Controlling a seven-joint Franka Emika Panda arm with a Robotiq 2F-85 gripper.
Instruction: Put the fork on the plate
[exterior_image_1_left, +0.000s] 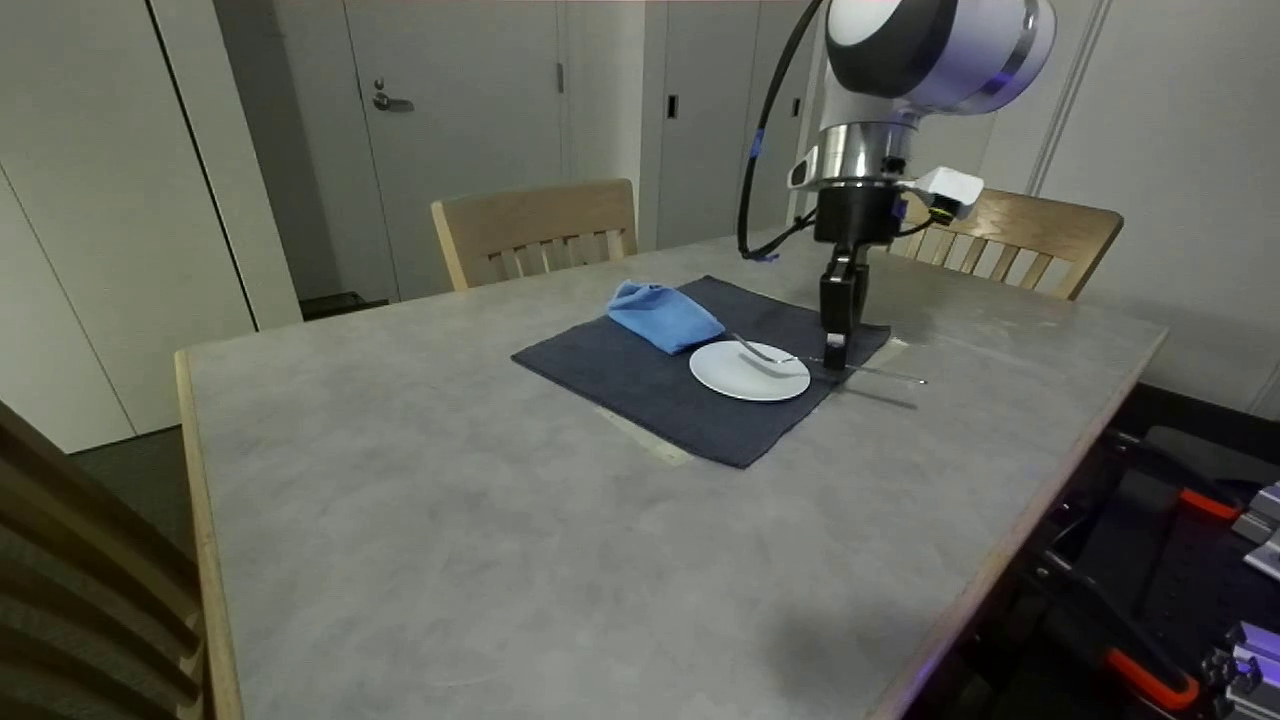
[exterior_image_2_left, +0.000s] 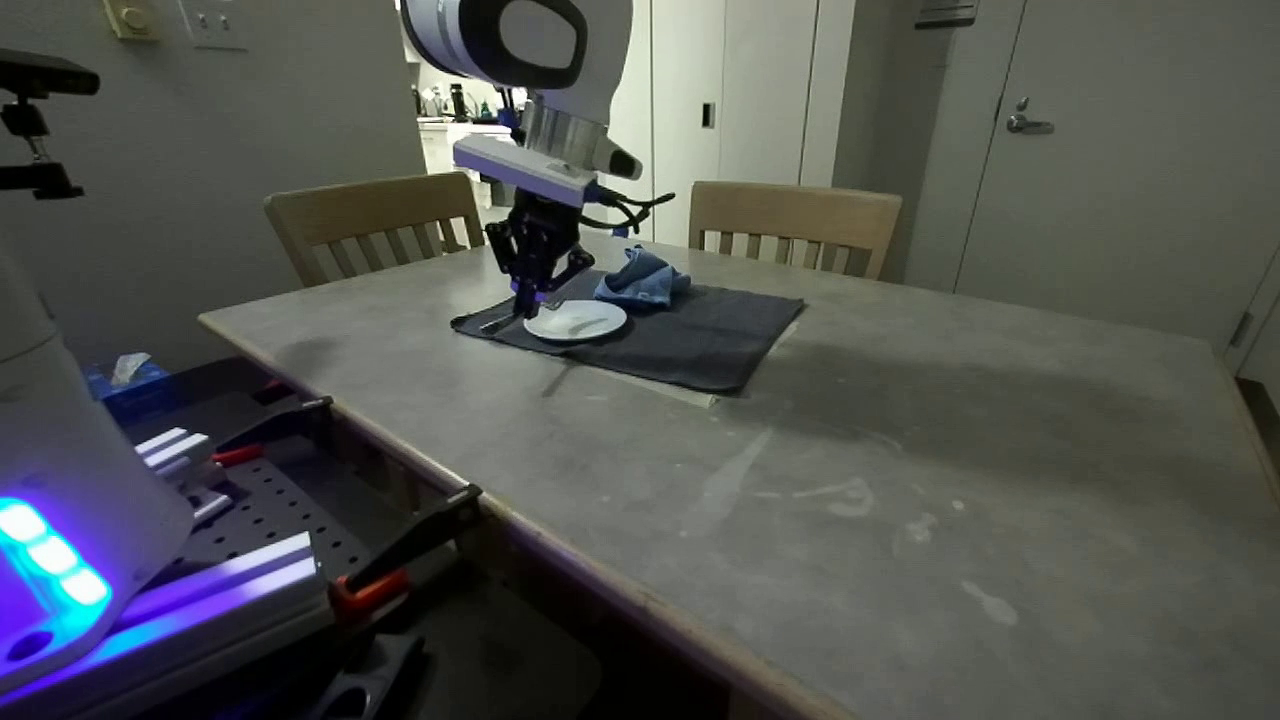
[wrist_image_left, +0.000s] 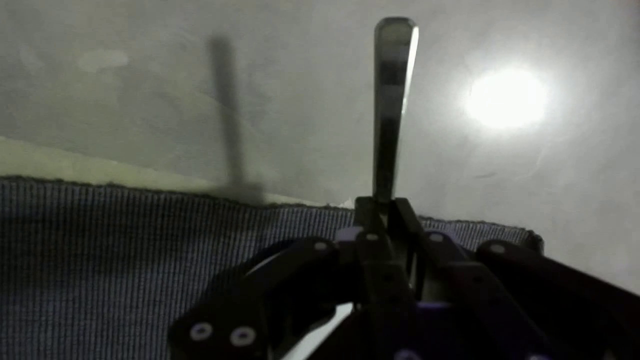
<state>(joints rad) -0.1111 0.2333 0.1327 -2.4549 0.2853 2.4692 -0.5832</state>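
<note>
Slatted wooden chairs (exterior_image_1_left: 540, 212) are standing at a broad table (exterior_image_1_left: 480, 500), and a dark placemat (exterior_image_1_left: 700, 420) is lying there bearing a white plate (exterior_image_1_left: 730, 381), marking a dining area. In an exterior view, a small, blurred counter (exterior_image_2_left: 438, 147) is perhaps belonging to a kitchen.

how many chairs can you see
3, all in an exterior view: the back-left chair, the back-right chair partly behind the arm, and the lower-left chair, cut off by the frame. Others could be out of view.
</note>
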